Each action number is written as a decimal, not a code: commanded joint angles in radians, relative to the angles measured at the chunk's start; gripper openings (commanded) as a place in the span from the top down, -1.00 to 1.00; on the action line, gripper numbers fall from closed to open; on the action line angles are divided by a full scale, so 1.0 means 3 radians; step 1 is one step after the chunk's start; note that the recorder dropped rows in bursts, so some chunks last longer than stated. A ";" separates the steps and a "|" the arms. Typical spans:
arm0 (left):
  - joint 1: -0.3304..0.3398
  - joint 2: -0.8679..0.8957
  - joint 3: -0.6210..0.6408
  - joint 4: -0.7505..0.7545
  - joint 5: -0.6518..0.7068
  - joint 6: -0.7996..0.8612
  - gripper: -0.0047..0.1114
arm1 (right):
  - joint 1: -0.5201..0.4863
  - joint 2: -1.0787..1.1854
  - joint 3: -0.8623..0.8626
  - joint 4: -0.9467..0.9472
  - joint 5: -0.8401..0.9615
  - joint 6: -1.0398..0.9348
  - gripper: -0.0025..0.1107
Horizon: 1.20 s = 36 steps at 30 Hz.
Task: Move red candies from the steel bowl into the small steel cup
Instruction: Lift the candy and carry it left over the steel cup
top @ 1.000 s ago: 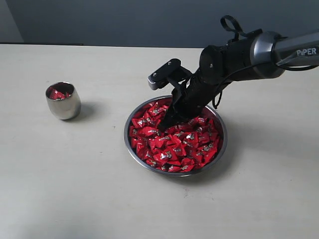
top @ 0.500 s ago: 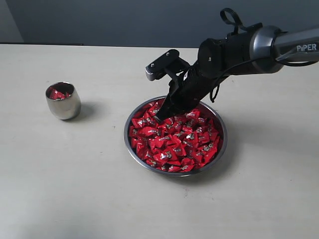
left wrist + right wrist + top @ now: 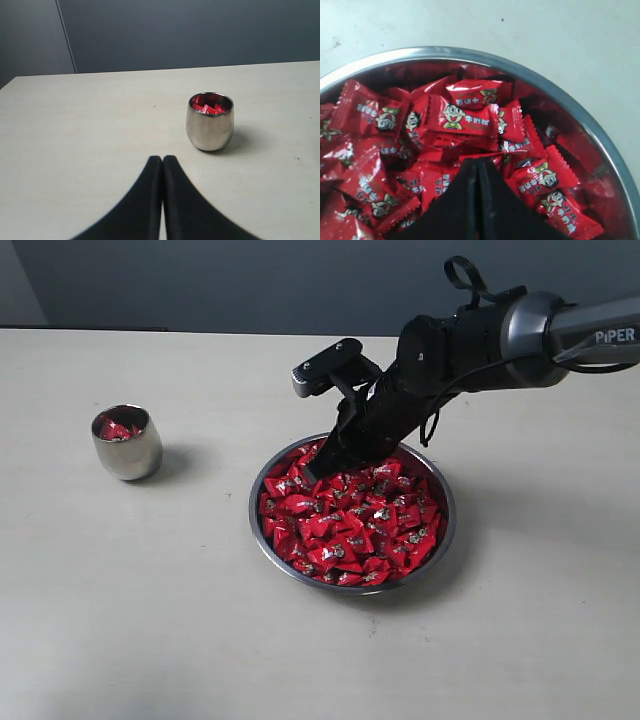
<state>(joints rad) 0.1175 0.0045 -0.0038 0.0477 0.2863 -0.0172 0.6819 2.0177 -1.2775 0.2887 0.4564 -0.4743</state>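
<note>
Beige table (image 3: 150, 620); right arm (image 3: 470, 340) slanted down, fingers (image 3: 330, 452) closed over steel bowl (image 3: 452, 525).

Right arm (image 3: 470, 340) slants steeply downward, right gripper (image 3: 318, 472) pinched shut at its tip — left gripper (image 3: 161, 160) closed too.

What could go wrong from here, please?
1. The right gripper is shut just above the red candies in the steel bowl, and the wrist view shows no candy in its jaws, so it may travel empty.
2. The small steel cup is narrow and already holds candies; an off-centre release could miss or bounce out.
</note>
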 commanded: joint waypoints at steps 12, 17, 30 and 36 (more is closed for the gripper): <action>0.0002 -0.0015 0.0013 -0.0008 -0.0005 -0.0008 0.91 | -0.0017 -0.0033 -0.0018 0.0267 -0.0094 0.0012 0.97; 0.0002 -0.0015 0.0013 -0.0008 -0.0005 -0.0008 0.91 | -0.0017 0.0013 -0.0018 0.0350 -0.0141 0.0012 0.97; 0.0002 -0.0015 0.0013 -0.0008 -0.0005 -0.0008 0.91 | -0.0017 -0.0057 -0.0018 0.0649 -0.0368 0.0012 0.97; 0.0002 -0.0015 0.0013 -0.0008 -0.0005 -0.0008 0.91 | -0.0017 -0.0119 -0.0177 0.0815 -0.0275 -0.0017 0.97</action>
<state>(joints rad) 0.1175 0.0045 -0.0038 0.0477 0.2863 -0.0172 0.6819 1.9974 -1.2994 0.5044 0.3575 -0.4719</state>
